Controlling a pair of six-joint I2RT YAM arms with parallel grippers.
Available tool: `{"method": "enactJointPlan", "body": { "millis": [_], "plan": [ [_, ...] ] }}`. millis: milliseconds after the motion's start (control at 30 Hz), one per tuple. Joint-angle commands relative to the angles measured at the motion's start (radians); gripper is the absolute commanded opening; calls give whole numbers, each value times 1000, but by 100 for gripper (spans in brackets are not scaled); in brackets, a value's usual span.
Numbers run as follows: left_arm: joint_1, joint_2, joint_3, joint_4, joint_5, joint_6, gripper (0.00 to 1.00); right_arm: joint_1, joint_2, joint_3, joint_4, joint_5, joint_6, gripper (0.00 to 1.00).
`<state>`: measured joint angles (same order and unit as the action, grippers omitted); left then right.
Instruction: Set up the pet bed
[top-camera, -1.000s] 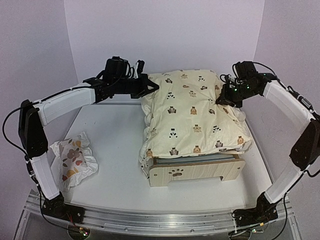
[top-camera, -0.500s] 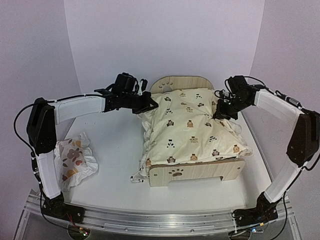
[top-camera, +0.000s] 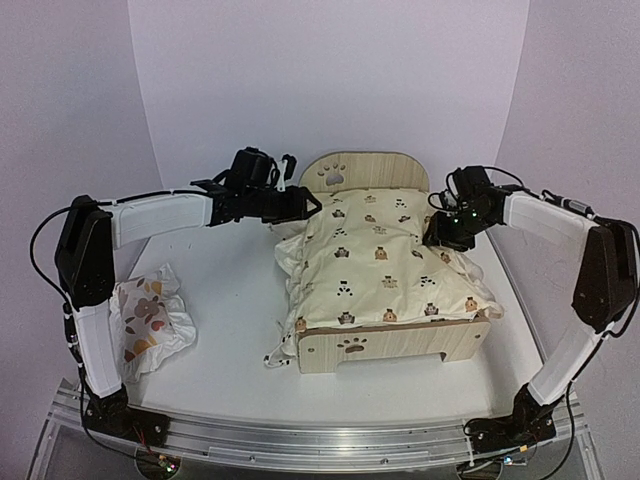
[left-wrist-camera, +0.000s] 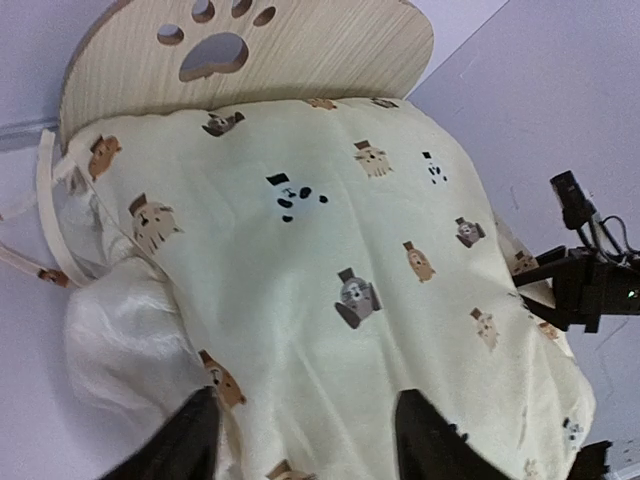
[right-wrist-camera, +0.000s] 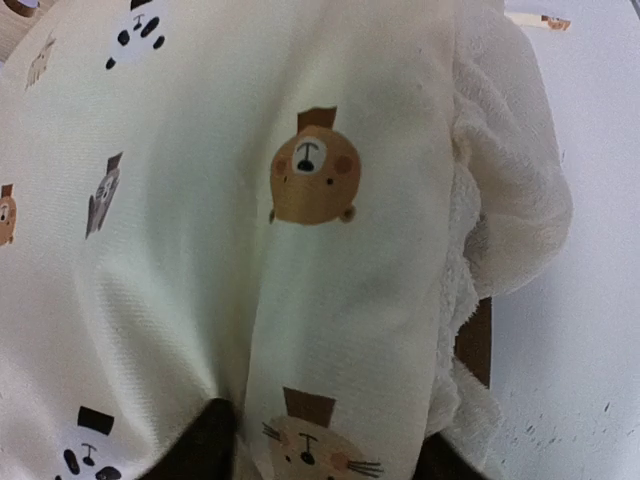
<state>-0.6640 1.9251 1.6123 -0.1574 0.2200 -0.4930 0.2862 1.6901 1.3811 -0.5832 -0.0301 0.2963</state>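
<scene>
The cushion (top-camera: 385, 265) covers the pet bed (top-camera: 390, 345) almost wholly. Only the arched headboard (top-camera: 365, 170) and the low footboard show, and the base under the cushion is hidden. In the right wrist view the fingertips are cut off at the lower edge, and cream cloth with animal faces fills nearly the whole frame.

The pet bed stands right of the middle of the tabletop (top-camera: 230, 300), between the two arms. Its long axis runs from near to far, with the footboard toward the arm bases and the headboard toward the back wall.

The left tool (top-camera: 305, 205) hangs at the cushion's far left corner. Its fingers (left-wrist-camera: 195, 440) stand apart, with the cloth lying loose below them. The right tool (top-camera: 440, 232) sits at the far right edge with its fingers likewise parted over a soft fold.

Only the top view shows the small pillow (top-camera: 148, 322), crumpled well to the left. The left wrist view alone shows the paw cutout in the headboard up close, a loose tie (left-wrist-camera: 50, 200) beside the cushion, and the ruffle bunched at its corner
</scene>
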Motion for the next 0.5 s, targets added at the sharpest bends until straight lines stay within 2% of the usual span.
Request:
{"method": "enactJointPlan", "body": {
  "millis": [0,100,200,267,367,467],
  "plan": [
    [4,-57,5,-29,-168,179,86,-3,-60,37,45,30,-13,77],
    [11,-57,43,-63,-262,314,90,-3,-115,81,-13,30,2,84],
    [48,-68,4,34,-222,490,90,-2,-175,96,-84,25,27,87],
    [87,-68,-15,106,-139,585,91,-2,-230,76,-123,20,54,88],
    [196,8,91,71,136,632,91,10,-320,1,-162,-16,109,88],
    [253,108,201,45,307,705,89,47,-395,-79,-187,-75,159,88]
  ]
}}
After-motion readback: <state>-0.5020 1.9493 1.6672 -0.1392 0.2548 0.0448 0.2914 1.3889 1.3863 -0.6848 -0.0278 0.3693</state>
